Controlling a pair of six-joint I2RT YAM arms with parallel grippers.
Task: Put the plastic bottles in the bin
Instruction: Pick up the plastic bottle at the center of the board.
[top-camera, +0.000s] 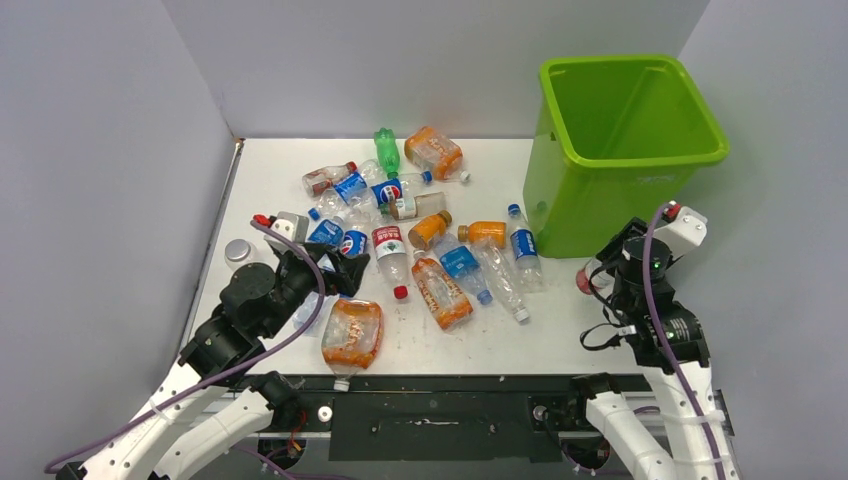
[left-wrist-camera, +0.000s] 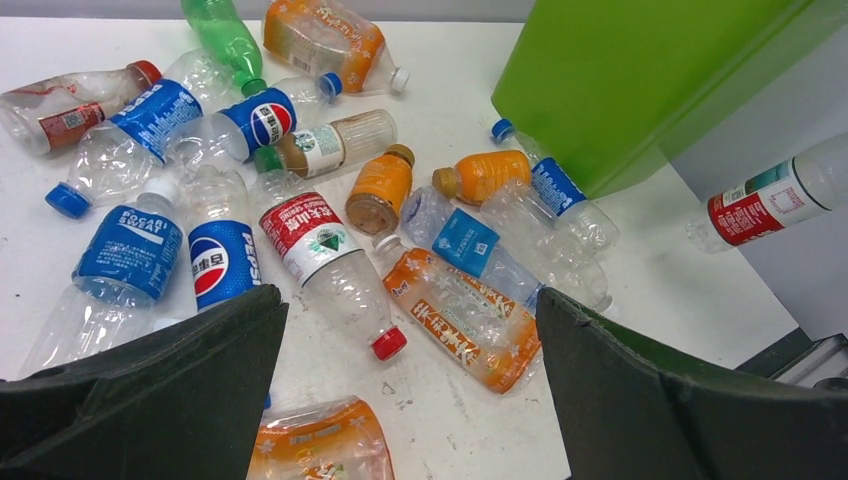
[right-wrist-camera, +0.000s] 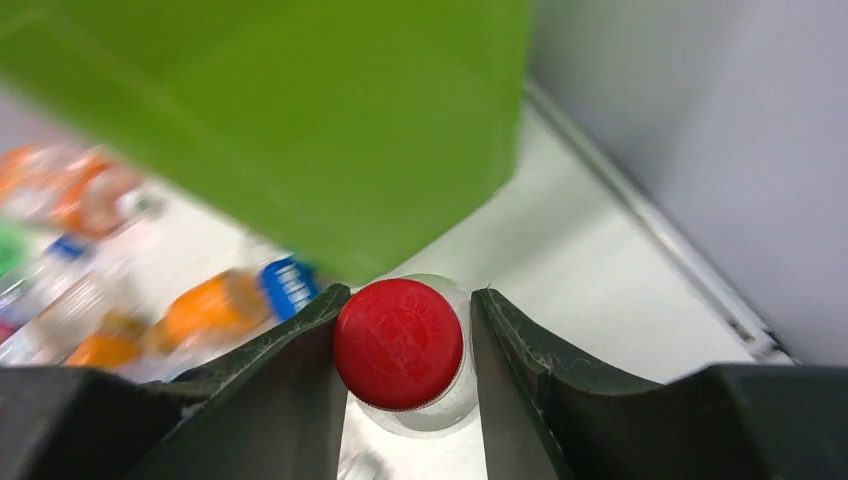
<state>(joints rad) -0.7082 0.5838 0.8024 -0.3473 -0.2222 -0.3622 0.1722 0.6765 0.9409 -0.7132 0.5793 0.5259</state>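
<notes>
Several crushed plastic bottles (top-camera: 420, 235) with blue, red and orange labels lie spread over the white table, also in the left wrist view (left-wrist-camera: 330, 250). The lime-green bin (top-camera: 625, 150) stands at the back right, and its wall (left-wrist-camera: 640, 80) fills the corner there. My right gripper (right-wrist-camera: 408, 305) sits by the bin's front right corner (right-wrist-camera: 300, 120), its fingers shut on the neck of a clear bottle under its red cap (right-wrist-camera: 398, 343). That red-labelled bottle (left-wrist-camera: 765, 205) shows beside the bin. My left gripper (left-wrist-camera: 410, 400) hangs open over the near-left bottles, with nothing between its fingers.
A flattened orange bottle (top-camera: 352, 335) lies near the table's front edge, just below my left gripper (top-camera: 345, 272). A round silver lid (top-camera: 238, 250) sits at the left edge. Grey walls close in the table on the left, back and right.
</notes>
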